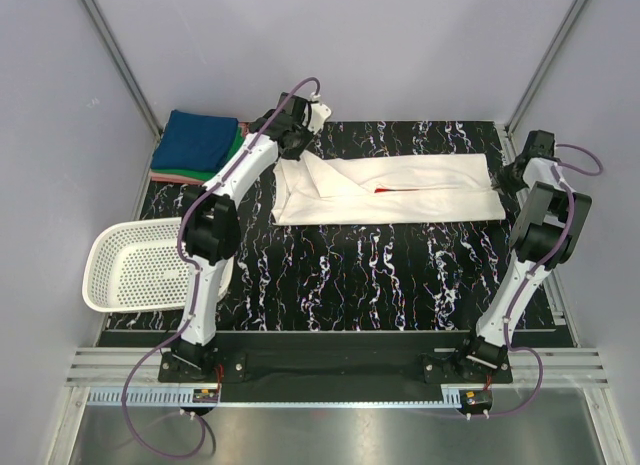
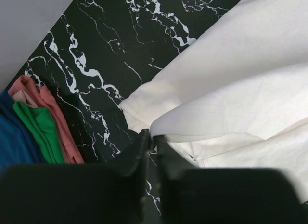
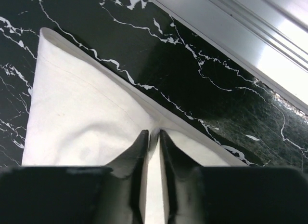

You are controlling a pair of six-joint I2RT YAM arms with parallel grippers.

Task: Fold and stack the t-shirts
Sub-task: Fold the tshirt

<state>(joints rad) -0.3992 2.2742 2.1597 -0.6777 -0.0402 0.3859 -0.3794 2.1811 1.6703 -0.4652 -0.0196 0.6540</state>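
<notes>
matt cloth shirt [image 1: 420, 207], glossy marbled tabletop [image 1: 350, 275]

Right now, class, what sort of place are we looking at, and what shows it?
Probably a robot lab cell, not a home: robot arms, left and right, mounted on a metal rail, plain grey walls boxing in the table, a white shirt laid out flat.

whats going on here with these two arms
Two arms are folding a white t-shirt, which lies as a long band across the black marbled table. The left end effector pinches its left end and the right end effector its right end, both nearly closed. A stack of folded shirts, blue, green and pink, sits at the far left corner; a white basket lies nearer.
</notes>
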